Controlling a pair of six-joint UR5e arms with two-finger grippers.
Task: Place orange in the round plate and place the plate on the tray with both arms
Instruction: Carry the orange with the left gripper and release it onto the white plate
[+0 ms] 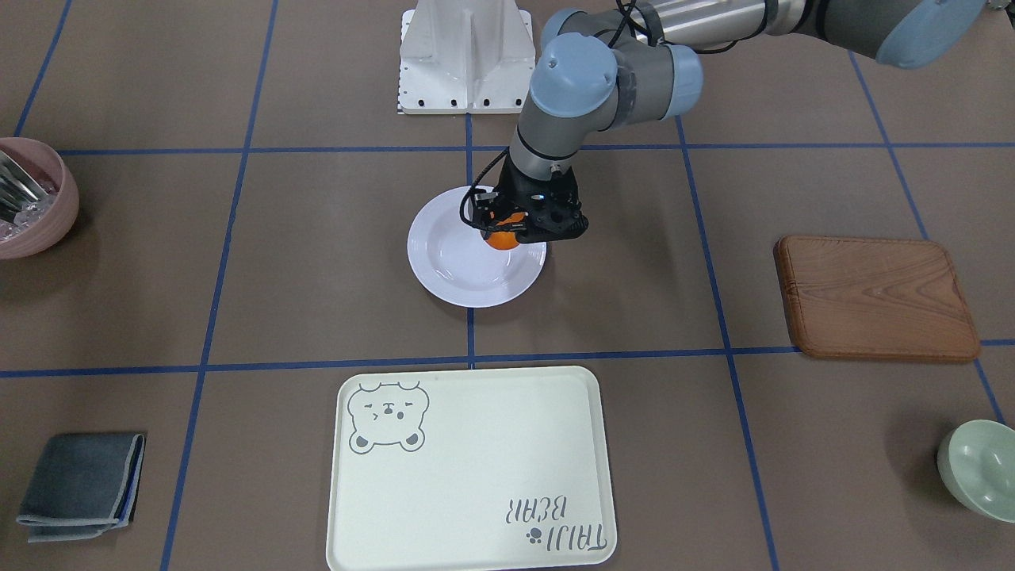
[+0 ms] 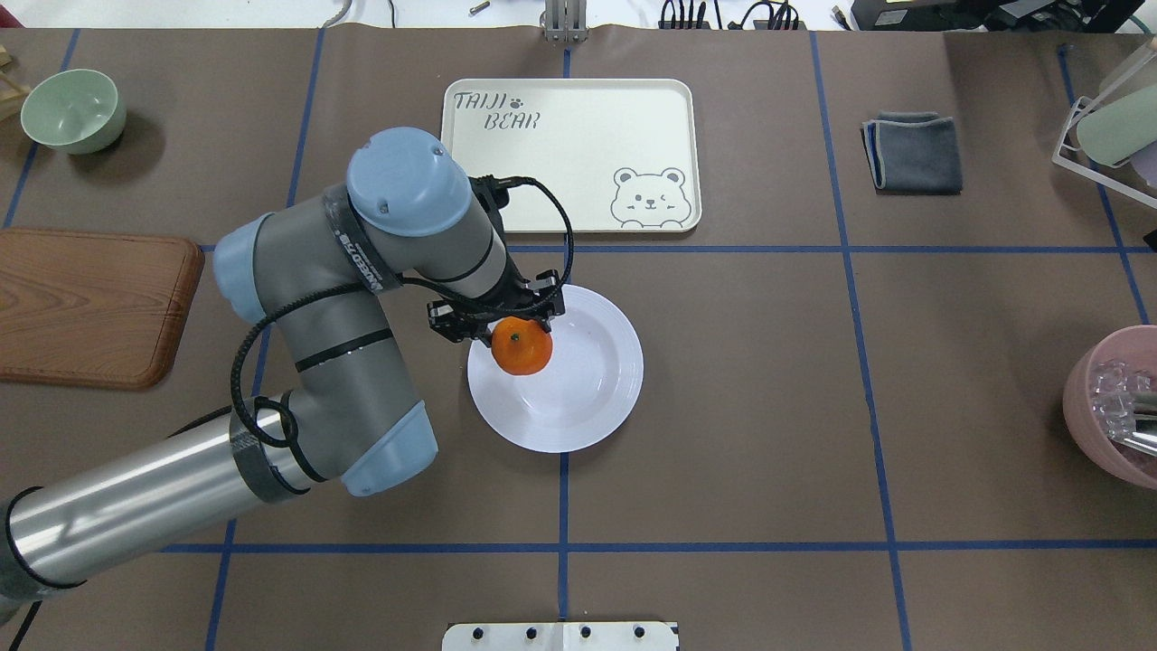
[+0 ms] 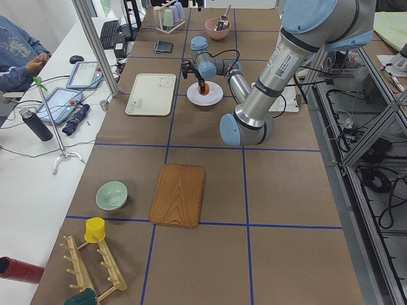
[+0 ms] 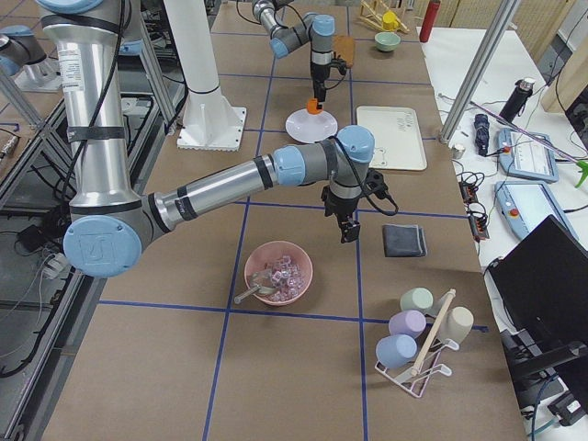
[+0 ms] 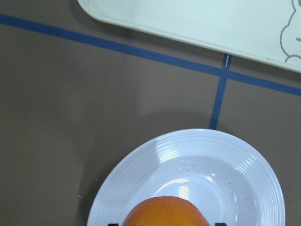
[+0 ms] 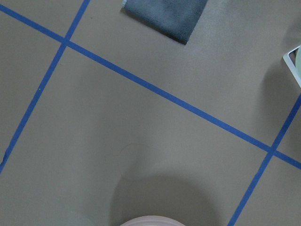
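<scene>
Brown table [image 2: 768,407] gridded in blue tape [image 2: 850,249]; tray [image 2: 578,136] near the round plate [image 2: 597,398], across one tape line; right gripper [image 4: 350,230] well apart from the plate, jaws wide open; left gripper [image 2: 503,321] over the plate, jaws pinching the orange [image 2: 522,348].

The left side of the round plate [image 2: 587,407] is blocked by the left arm [image 2: 362,298]. The left gripper [image 2: 517,336], with the orange [image 2: 524,354] pinched in its jaws, is hung over that same part of the plate. The plate's right side is faced by bare bench [image 2: 768,380]. Between the plate and the tray [image 2: 578,136] only a strip of bench with blue tape [image 2: 633,249] is seen. Far to the right, the grey cloth [image 2: 913,152] and the pink bowl [image 2: 1112,407] are set, with the right gripper [image 4: 349,228] held above the bench between them. The wooden board [image 2: 90,303] is found well off to the left.
</scene>
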